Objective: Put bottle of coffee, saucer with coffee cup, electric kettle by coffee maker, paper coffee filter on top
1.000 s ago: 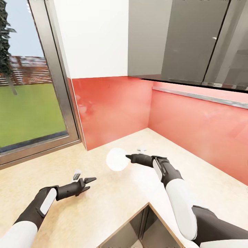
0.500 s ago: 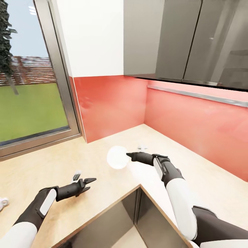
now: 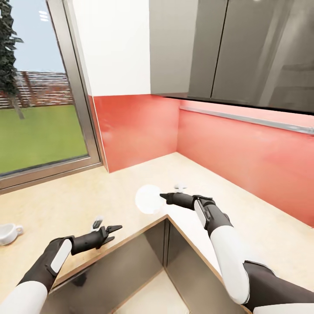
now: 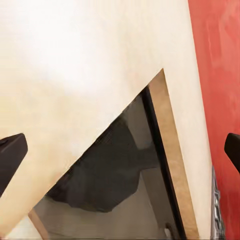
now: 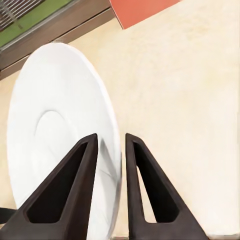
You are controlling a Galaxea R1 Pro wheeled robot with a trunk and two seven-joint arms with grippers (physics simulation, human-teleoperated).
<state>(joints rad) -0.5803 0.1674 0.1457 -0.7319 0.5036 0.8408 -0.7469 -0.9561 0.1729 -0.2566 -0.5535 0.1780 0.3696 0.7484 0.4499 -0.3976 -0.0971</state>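
A: What is different from a second ago?

B: The whole head view has slid — the corner of the surface [image 3: 131, 183] now sits farther off, more grey cabinet front shows below its edge, and the coffee cup [image 3: 8, 233] has come into sight at about nine o'clock, standing on the surface. That is the camera travelling, not the things. The arms keep the same pose in the picture, so I judge the robot is backing or turning away from the corner with its load.

A: And the load?

B: The saucer [image 3: 149, 199] — held on edge, rim pinched by the right tool [image 3: 164, 197]. In the right wrist view the two dark fingers [image 5: 67, 190] stand close together with the saucer's [image 5: 60, 130] rim between them, so the right tool is clamped on it. The saucer hangs above the surface, near the cabinet corner.

A: The left tool?

B: The left tool [image 3: 111, 230] at seven o'clock is spread wide and empty; its wrist view has one tip at each side, with the surface [image 4: 75, 75] edge far between them.

A: What does this mean for the task?

B: The saucer is in transit, not yet set down. The coffee maker is not in sight, so the carry probably has some way to go — and the cup waits its turn.
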